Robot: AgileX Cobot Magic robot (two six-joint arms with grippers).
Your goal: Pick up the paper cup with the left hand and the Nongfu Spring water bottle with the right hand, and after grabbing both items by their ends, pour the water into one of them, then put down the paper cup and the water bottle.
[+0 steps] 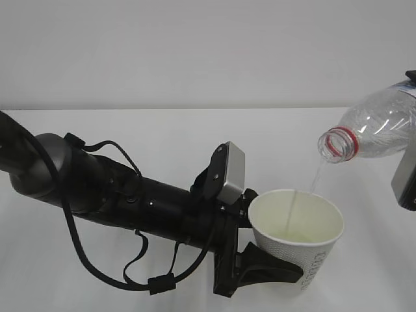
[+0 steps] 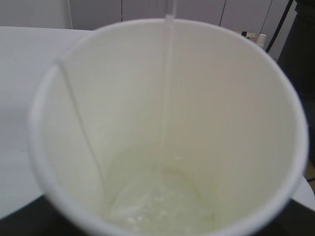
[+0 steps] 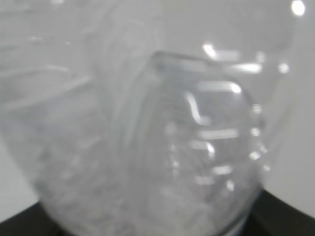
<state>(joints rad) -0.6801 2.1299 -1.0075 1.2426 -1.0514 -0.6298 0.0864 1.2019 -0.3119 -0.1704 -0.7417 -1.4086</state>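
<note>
The white paper cup (image 1: 296,229) hangs upright above the table, with my left gripper (image 1: 278,252) shut on its lower part; one black finger (image 1: 270,268) shows in front, the other is hidden behind the cup. The left wrist view looks at a slant into the paper cup (image 2: 162,123), which has a shallow pool of water (image 2: 157,201) at the bottom. The capless Nongfu Spring water bottle (image 1: 377,129) is tilted, mouth down-left, above the cup's far rim. A thin stream of water (image 1: 316,177) falls into the cup. My right gripper (image 3: 155,196) holds the bottle's (image 3: 162,147) base end, mostly past the frame's right edge.
The white table (image 1: 162,130) spreads under both arms, with a plain pale wall behind it. The left arm's black body and looped cables (image 1: 130,201) lie across the lower left. The right arm's grey box (image 1: 404,182) sits at the right edge.
</note>
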